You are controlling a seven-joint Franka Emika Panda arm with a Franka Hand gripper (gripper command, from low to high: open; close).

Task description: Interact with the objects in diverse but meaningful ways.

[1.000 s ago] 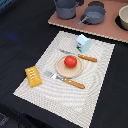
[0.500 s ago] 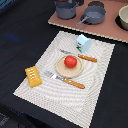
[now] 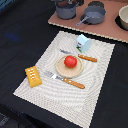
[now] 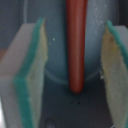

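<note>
In the wrist view my gripper is mostly closed, its two foam-padded fingers standing slightly apart. A brown sausage lies lengthwise in the gap, touching neither pad, on a grey rounded surface. The exterior view shows neither the gripper nor the sausage. There, a small red tomato sits on a tan round plate. A pale carton stands behind the plate. A ridged yellow-orange block lies toward the exterior view's left. Orange-handled cutlery lies beside the plate.
A striped placemat carries the plate, carton, block and cutlery on a dark table. Behind it a brown board holds two grey pots and a pale bowl at the exterior view's right edge.
</note>
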